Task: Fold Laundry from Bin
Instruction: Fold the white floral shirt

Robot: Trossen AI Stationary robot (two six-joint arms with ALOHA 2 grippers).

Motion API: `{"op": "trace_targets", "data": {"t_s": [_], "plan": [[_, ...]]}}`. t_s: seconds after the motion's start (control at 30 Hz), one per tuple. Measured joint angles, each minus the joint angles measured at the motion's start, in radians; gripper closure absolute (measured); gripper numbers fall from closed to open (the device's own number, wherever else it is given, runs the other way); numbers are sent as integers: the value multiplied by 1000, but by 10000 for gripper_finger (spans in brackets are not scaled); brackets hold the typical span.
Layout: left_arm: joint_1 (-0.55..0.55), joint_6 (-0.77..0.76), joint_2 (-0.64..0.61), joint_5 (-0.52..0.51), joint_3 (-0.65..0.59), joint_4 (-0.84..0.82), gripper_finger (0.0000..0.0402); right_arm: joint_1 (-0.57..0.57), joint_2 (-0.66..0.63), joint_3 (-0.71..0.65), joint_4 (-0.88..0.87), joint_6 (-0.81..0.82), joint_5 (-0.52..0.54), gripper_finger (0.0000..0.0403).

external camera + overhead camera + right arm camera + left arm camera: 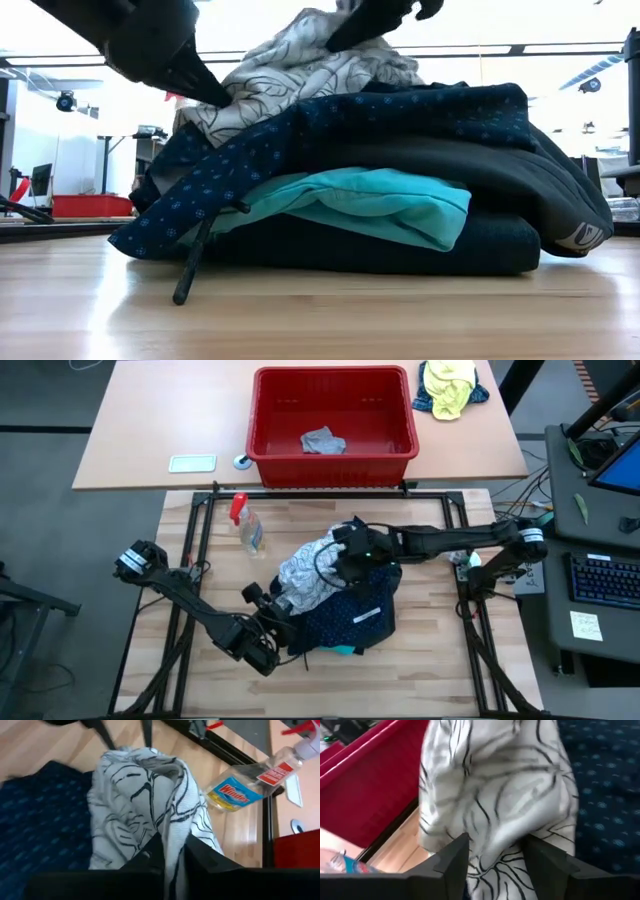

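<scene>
A pile of laundry lies in the middle of the wooden table [200, 690]. A navy dotted garment [400, 110] is on top of a turquoise one [370, 205] and a dark one [400, 250]. A white garment with black line pattern [305, 575] is on top of the pile. My left gripper [495, 865] is at its near-left side and my right gripper [172, 855] at its far-right side, each shut on it. The red bin [275, 420] stands on the table beyond and holds one grey garment [322, 442]. My left gripper pinches a bunched fold of the white garment [495, 852] between its two fingers [455, 862]. It comes from the table's near left, slanting slightly down. The cloth narrows in the gap and bulges beyond it. My right gripper pinches a thin raised fold of the white garment [172, 832] between its two fingers [197, 857], slanting down from the table's right side. The fold stands up from the bunched cloth, which rests on the navy garment.
A spray bottle [245, 525] stands left of the pile near the table's far edge. A yellow-and-blue cloth bundle [450, 388] lies right of the bin. A small white flat object [192, 463] lies left of the bin. A dark drawstring [195, 260] hangs onto the tabletop.
</scene>
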Motion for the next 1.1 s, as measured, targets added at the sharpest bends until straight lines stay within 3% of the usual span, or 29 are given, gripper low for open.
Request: {"op": "trace_targets", "data": {"t_s": [0.3,0.5,0.7,0.9,1.1], "plan": [[-8,152,0,8,112,-3,275,120,-166,-19,-298,122,11,392],[-7,246,0,-39,177,-2,281,228,-197,-140,-321,335,10,383],[-6,322,0,-39,222,26,281,275,-190,-252,-324,497,8,338],[-1,447,1,-34,216,157,281,274,-222,-293,-345,598,9,275],[6,468,18,60,210,182,281,274,-310,-276,-436,686,10,226]]}}
